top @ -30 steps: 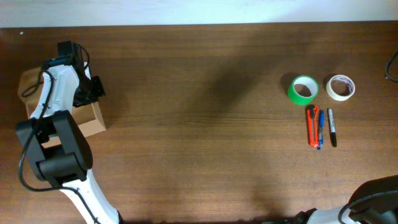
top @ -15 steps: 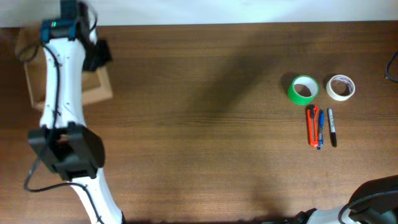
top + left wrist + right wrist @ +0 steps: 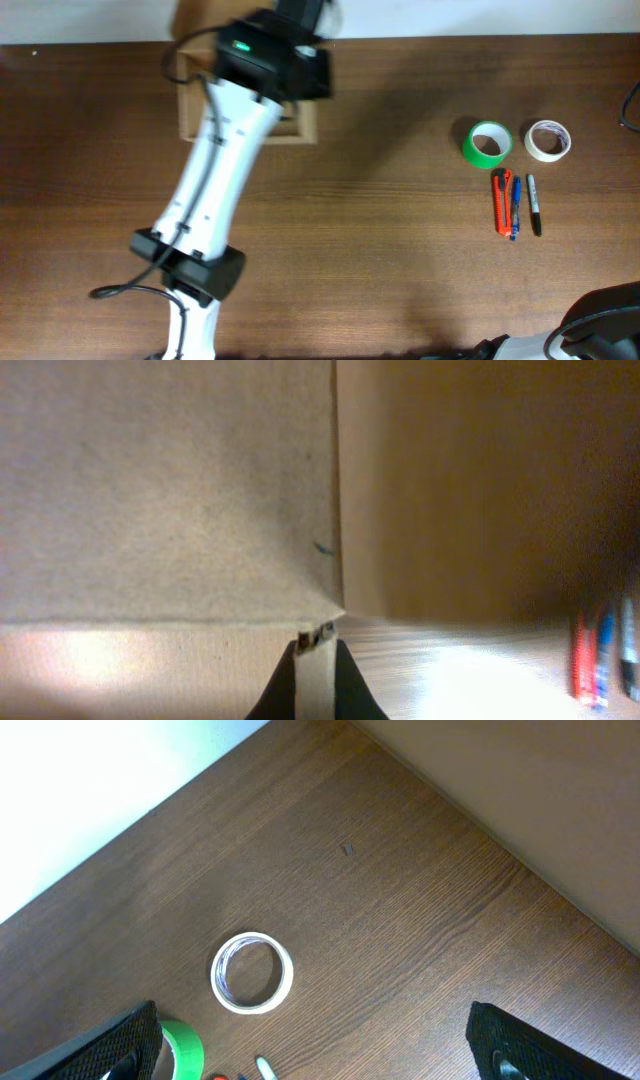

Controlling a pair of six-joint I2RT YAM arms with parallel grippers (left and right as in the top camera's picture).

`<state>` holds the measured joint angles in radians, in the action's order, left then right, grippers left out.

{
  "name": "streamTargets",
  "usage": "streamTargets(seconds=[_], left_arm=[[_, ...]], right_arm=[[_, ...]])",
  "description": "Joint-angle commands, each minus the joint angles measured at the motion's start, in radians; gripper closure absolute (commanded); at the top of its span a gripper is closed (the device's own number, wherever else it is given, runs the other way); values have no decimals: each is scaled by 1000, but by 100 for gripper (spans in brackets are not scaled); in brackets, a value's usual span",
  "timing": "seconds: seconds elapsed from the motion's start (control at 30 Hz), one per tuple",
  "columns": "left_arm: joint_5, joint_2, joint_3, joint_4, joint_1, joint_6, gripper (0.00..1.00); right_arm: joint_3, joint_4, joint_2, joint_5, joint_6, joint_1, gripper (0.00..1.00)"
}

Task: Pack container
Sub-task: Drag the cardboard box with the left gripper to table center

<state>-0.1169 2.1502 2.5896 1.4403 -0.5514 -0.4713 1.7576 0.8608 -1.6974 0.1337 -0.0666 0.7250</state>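
Moving the container (image 3: 303, 128) looks like the step in hand: across the brown table (image 3: 400, 260) the left arm (image 3: 215, 170) reaches far, left gripper (image 3: 316, 660) pinched narrow on one cardboard wall, the box lying far and left of centre. Done well, I judge, it stays level and lands short of the green tape roll (image 3: 487, 144), white tape roll (image 3: 547, 140) and marker (image 3: 534, 205) at right. The right gripper (image 3: 320, 1055) hangs wide, empty.

seems a robotics lab bench: dark brown wood-grain table (image 3: 390, 270), white jointed robot arm (image 3: 215, 190), round green tape roll (image 3: 487, 144), black marker (image 3: 534, 205).
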Motion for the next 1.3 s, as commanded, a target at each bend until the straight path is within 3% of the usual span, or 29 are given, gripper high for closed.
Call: streamTargets(seconds=[0.0,0.23,0.57,1.0,1.07,1.17,1.2,1.27], left_arm=[[-64,69,12,-35,-86,-100,99],[-111,240,12,-65,-185,-173,98],[-157,416,12,-115,-194,-236,98],[-156,475,12,-190,-194,-235,98],[-156,475,12,-202,-194,-235,89],[-157,475,13,-211,-194,-231,58],[-158,475,14,-210,-194,-231,39],[-162,475,24,-211,-193,-198,24]], right_arm=[[21,0,2,10,10,3,1],[21,0,2,10,11,3,1],[21,0,2,10,11,3,1],[21,0,2,10,11,3,1],[21,0,2,10,11,3,1],[21,0,2,10,11,3,1],[21,0,2,10,11,3,1],[21,0,2,10,11,3,1]])
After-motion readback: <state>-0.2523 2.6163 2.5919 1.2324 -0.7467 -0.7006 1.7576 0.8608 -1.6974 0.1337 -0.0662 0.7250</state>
